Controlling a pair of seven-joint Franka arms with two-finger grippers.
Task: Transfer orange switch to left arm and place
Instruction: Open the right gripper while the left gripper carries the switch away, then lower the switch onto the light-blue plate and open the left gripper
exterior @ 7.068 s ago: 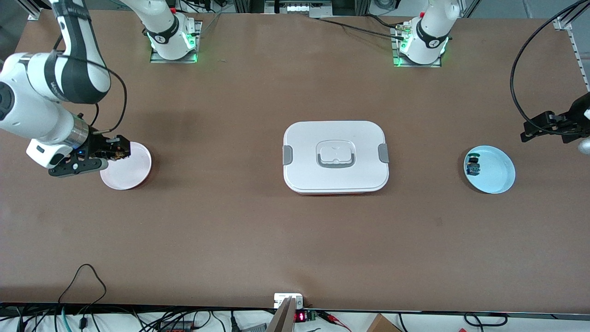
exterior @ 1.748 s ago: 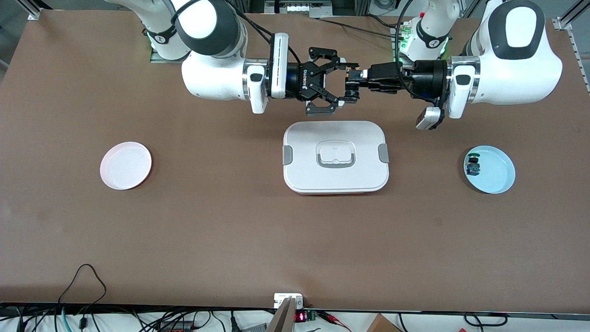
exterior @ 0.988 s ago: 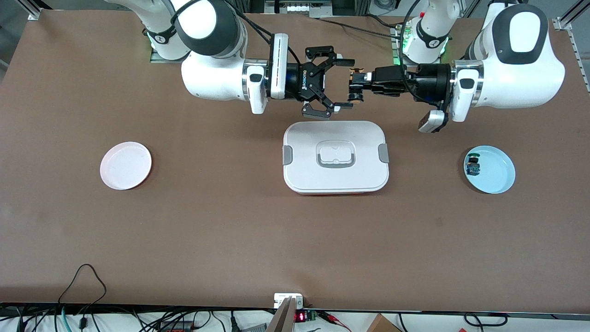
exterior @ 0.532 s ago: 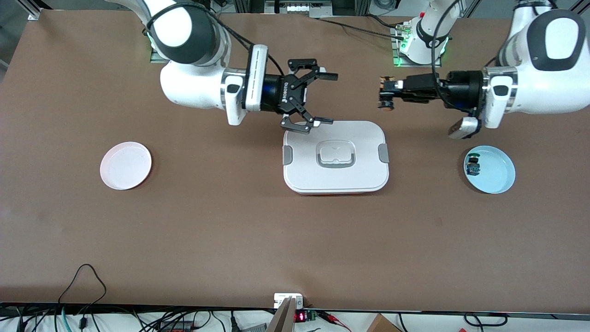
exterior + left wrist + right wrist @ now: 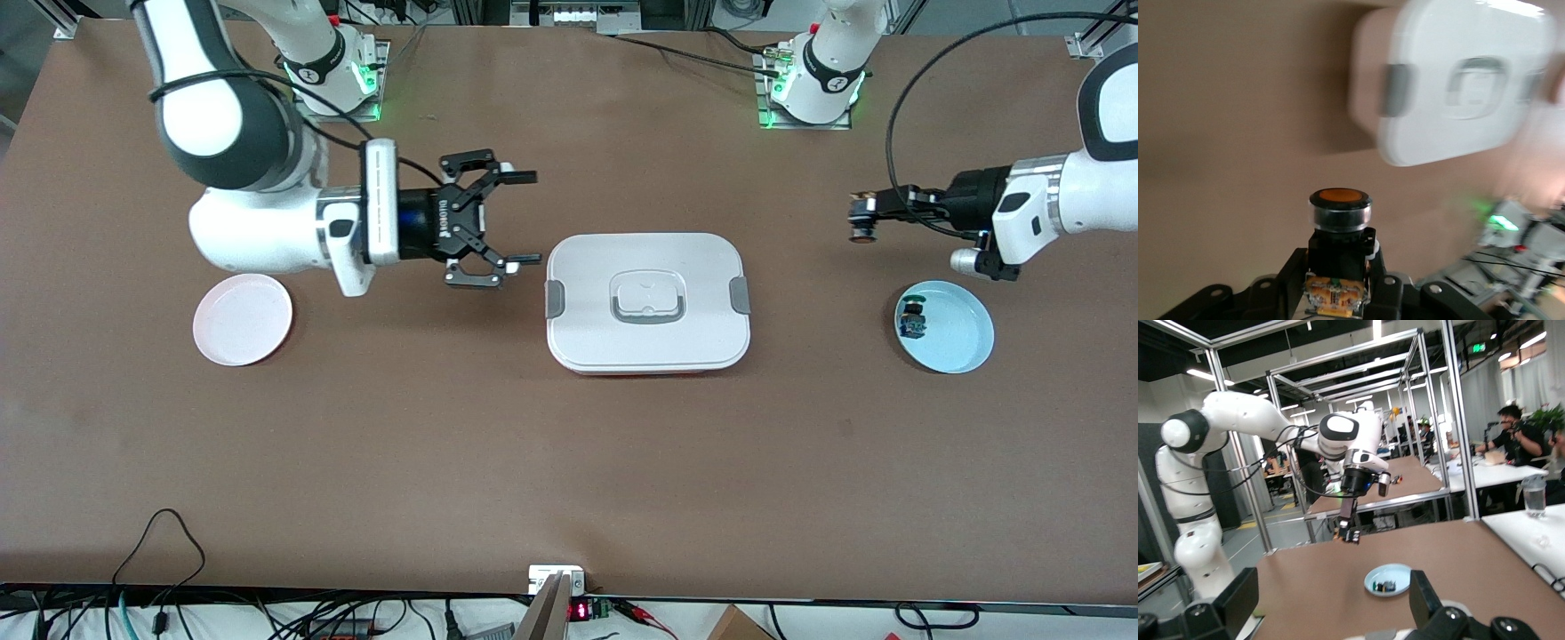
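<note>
Pink plate (image 5: 242,319) sits bare at the right arm's end of the bench. The right gripper (image 5: 507,218) hangs over the bench between that plate and the box (image 5: 648,302), jaws spread wide and empty; half a second ago it was over the box's corner. The box has not moved. The left gripper (image 5: 861,218) is clamped on the switch (image 5: 861,229), now over bare bench near the blue plate (image 5: 944,326), having pulled away from the box. The switch's orange cap (image 5: 1339,196) shows clearly in the left wrist view, the box there blurred. A dark switch with a green cap lies in the blue plate, hard to make out.
</note>
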